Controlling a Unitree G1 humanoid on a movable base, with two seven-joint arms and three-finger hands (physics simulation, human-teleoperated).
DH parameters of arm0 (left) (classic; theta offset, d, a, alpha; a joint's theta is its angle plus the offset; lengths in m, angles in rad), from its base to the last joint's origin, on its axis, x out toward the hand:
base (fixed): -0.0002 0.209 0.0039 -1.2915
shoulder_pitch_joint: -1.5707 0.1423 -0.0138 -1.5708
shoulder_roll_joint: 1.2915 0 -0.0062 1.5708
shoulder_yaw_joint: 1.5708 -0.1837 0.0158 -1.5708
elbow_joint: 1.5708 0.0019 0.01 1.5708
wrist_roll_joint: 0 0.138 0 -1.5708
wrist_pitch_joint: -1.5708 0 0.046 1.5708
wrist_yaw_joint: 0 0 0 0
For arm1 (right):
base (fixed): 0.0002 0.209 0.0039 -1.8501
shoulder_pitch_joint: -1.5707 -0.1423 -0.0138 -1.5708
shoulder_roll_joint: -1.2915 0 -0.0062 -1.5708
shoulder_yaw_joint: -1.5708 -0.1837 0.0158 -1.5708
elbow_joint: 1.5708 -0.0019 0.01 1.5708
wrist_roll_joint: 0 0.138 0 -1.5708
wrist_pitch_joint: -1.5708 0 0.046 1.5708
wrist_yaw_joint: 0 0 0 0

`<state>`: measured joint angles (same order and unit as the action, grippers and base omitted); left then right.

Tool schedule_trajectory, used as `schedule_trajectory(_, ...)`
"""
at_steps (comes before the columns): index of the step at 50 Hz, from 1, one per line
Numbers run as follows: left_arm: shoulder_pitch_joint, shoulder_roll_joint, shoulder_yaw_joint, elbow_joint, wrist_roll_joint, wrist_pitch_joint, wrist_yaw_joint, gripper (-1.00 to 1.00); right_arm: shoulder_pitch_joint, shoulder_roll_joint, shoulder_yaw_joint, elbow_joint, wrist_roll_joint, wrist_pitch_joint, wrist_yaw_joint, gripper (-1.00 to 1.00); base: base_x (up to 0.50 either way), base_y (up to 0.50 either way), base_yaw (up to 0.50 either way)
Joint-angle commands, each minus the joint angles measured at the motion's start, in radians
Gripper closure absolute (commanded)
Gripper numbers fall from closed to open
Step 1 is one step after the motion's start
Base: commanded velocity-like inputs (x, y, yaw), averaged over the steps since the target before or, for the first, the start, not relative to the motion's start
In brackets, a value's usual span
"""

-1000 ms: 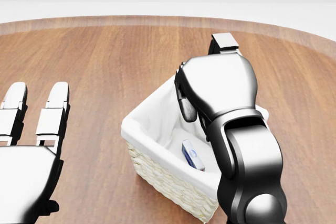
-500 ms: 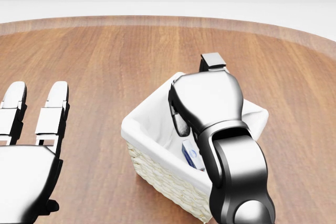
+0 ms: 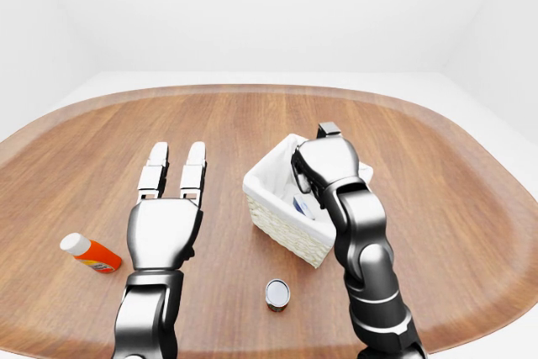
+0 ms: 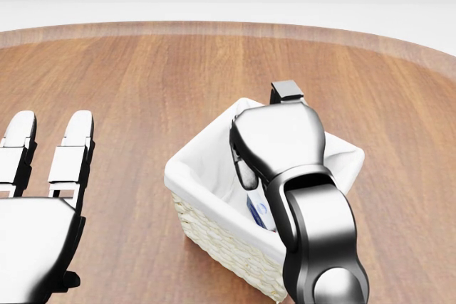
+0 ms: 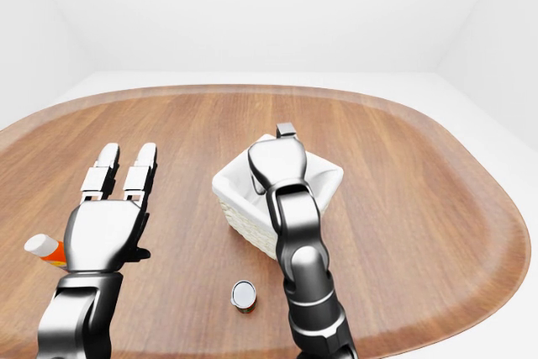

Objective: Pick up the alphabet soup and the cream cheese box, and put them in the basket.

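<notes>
My R hand (image 4: 274,144) over wicker basket (image 4: 214,236), frame centre; grip state can't tell. Cream cheese box (image 4: 258,211) lying inside basket. Soup can (image 3: 277,294) on table (image 3: 437,208), lower centre. L hand (image 3: 168,216) flat, fingers spread, empty.

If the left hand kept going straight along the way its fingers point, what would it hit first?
Likely nothing: the left hand points its open fingers toward the top of the left-eye view over bare table. The basket lies to the right of that line.

wooden table (image 3: 101,149), orange bottle (image 3: 91,252) lying flat
</notes>
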<state>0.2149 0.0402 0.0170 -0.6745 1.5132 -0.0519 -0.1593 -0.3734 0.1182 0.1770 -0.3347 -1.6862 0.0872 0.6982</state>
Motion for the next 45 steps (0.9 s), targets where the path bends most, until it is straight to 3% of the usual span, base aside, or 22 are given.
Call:
schedule_trajectory(1, 0.001, 0.0, 0.0, -0.001, -0.001, 0.0, 0.001, -1.0, -0.019, -0.003, 0.002, 0.002, -0.013, 0.0, 0.0, 1.0, 0.0, 0.0, 0.0)
schedule_trajectory(2, 0.002, 0.0, -0.001, -0.002, -0.001, 0.0, 0.0, -1.0, -0.022, -0.004, -0.001, 0.004, -0.013, 0.0, 0.0, 1.0, 0.0, 0.0, 0.0)
schedule_trajectory(3, 0.002, -0.001, -0.001, -0.003, -0.001, 0.0, 0.0, -1.0, -0.022, -0.004, -0.001, 0.003, -0.014, 0.0, 0.0, 0.73, 0.0, 0.0, 0.0)
schedule_trajectory(6, 0.003, -0.001, 0.0, -0.006, -0.002, 0.0, -0.002, -1.0, -0.017, -0.007, -0.002, 0.002, -0.013, 0.0, 0.0, -0.78, 0.0, 0.0, 0.0)
schedule_trajectory(7, 0.003, -0.001, -0.001, -0.006, -0.002, -0.001, -0.002, -1.0, -0.016, -0.008, -0.002, -0.002, -0.015, 0.0, 0.0, -1.0, 0.0, 0.0, 0.0)
schedule_trajectory(24, 0.003, -0.002, 0.001, -0.011, -0.003, -0.001, -0.008, -1.0, -0.078, -0.013, -0.024, -0.036, -0.041, 0.0, 0.0, -1.0, 0.0, 0.0, 0.0)
schedule_trajectory(45, -0.001, 0.0, -0.001, 0.002, 0.0, 0.001, 0.0, -1.0, -0.269, -0.042, -0.082, -0.049, -0.029, 0.0, 0.0, -1.0, 0.0, 0.0, 0.0)
